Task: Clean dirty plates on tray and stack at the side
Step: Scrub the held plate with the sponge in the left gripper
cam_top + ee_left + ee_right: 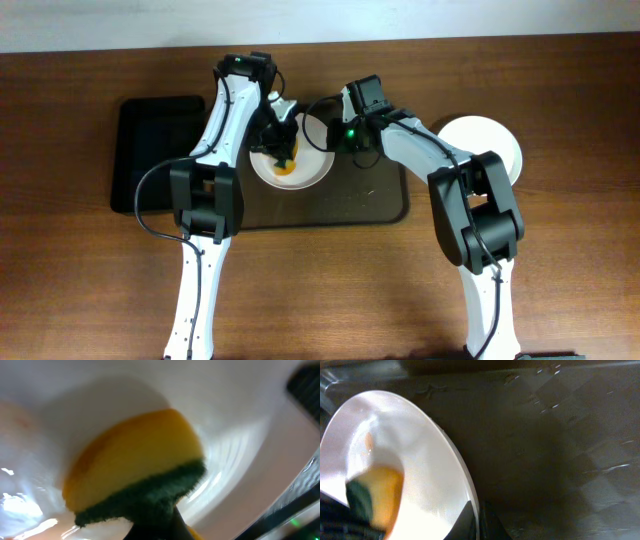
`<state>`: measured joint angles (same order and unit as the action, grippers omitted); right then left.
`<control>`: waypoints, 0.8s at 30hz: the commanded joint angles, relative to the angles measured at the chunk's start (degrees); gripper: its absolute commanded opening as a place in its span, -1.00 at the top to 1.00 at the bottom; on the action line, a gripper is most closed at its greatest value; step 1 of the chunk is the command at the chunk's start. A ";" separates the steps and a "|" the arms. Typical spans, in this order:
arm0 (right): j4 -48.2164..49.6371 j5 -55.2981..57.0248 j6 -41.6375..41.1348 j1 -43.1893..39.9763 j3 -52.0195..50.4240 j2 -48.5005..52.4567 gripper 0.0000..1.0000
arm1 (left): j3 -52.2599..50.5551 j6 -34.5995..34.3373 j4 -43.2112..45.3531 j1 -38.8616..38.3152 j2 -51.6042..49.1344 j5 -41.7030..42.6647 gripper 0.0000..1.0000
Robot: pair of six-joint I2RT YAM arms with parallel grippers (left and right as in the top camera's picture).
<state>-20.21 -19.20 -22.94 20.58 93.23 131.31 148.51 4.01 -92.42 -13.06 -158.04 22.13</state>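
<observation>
A white plate [310, 168] sits at the back left of the dark brown tray [385, 205]. My left gripper [284, 148] is shut on a yellow sponge with a green scrub side [135, 467] and presses it onto the plate's inside [240, 435]. My right gripper [340, 140] is shut on the plate's right rim [470, 495], one finger inside and one outside. The plate [425, 460] shows a faint orange smear in the right wrist view. Clean white plates [490, 140] lie stacked on the table right of the tray; how many I cannot tell.
A smaller black tray [155, 150] lies on the wooden table left of the brown tray. The brown tray's glossy floor [555, 450] is bare to the right of the plate. The wall edge runs along the back.
</observation>
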 commanded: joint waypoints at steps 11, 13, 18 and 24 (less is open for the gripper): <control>-1.44 0.20 -3.52 0.66 -0.33 1.29 0.92 | -3.72 -34.23 2.99 -0.55 -8.13 -56.17 0.99; -1.60 0.20 -3.52 0.68 -0.31 1.29 0.92 | -3.72 -32.04 7.30 -0.96 -8.13 -50.99 0.99; -2.05 0.17 -3.52 0.66 -0.33 1.31 0.92 | -2.16 -3.78 9.88 -0.85 -8.13 -12.92 1.00; -4.94 0.17 -4.83 0.70 -0.33 1.33 0.92 | 5.31 6.84 -0.09 0.74 -8.13 7.10 0.99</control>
<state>-22.33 -21.85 -27.46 20.95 94.35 131.00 153.53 4.99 -90.00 -11.49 -159.06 14.44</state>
